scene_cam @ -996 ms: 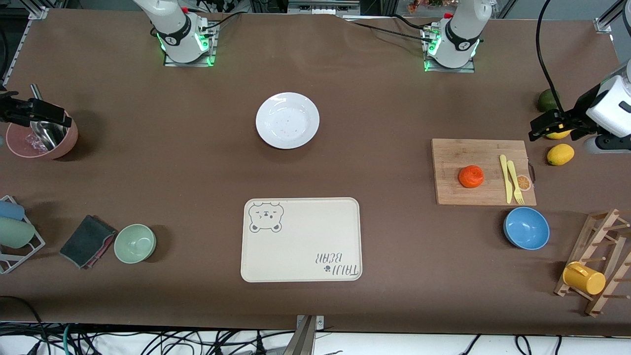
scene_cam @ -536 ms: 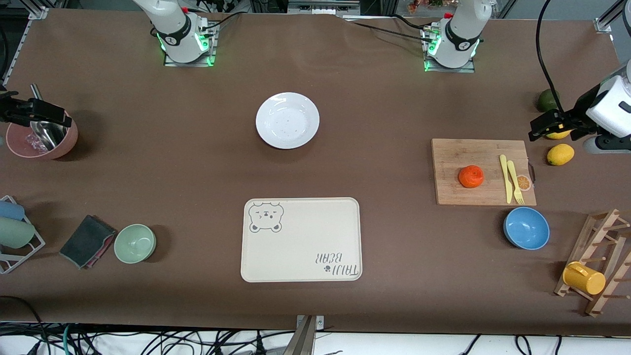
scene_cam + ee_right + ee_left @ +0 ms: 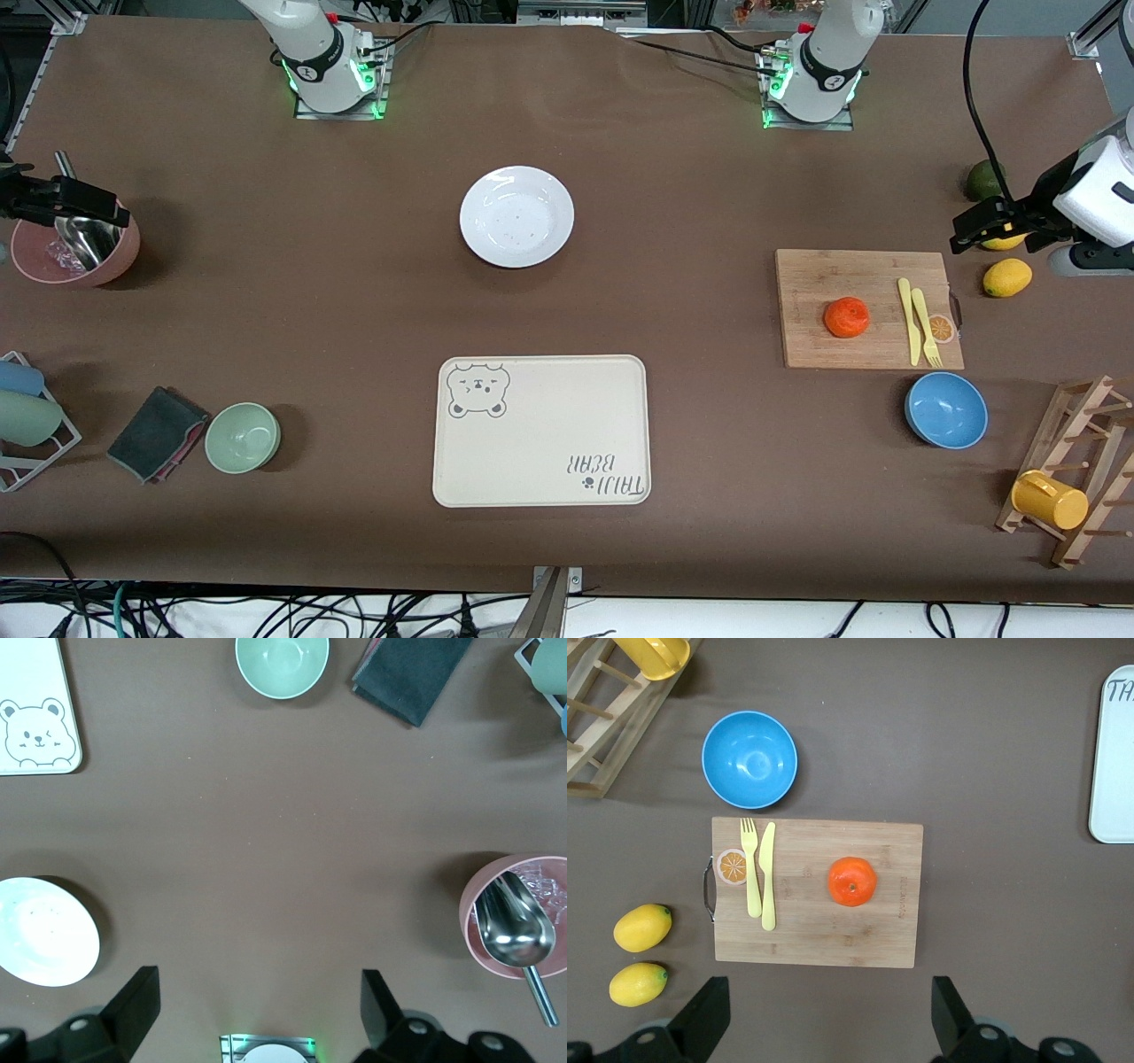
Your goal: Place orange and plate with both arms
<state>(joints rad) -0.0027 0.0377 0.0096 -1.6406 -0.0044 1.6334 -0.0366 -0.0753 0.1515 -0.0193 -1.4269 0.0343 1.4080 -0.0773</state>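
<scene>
The orange [image 3: 846,317] sits on a wooden cutting board [image 3: 815,337] toward the left arm's end of the table; it also shows in the left wrist view [image 3: 852,881]. The white plate [image 3: 516,216] lies on the table between the two bases, and shows in the right wrist view [image 3: 40,932]. My left gripper [image 3: 983,226] hangs open and empty over the lemons, apart from the orange; its jaws stand wide in the left wrist view [image 3: 830,1028]. My right gripper [image 3: 66,202] hangs open and empty over a pink bowl, well away from the plate, and shows in the right wrist view [image 3: 259,1019].
A beige bear tray [image 3: 540,431] lies nearer to the front camera than the plate. A yellow fork and knife [image 3: 917,321] lie on the board, a blue bowl [image 3: 946,409] beside it. A green bowl [image 3: 243,437], dark cloth [image 3: 158,433] and pink bowl [image 3: 75,252] with a scoop sit at the right arm's end.
</scene>
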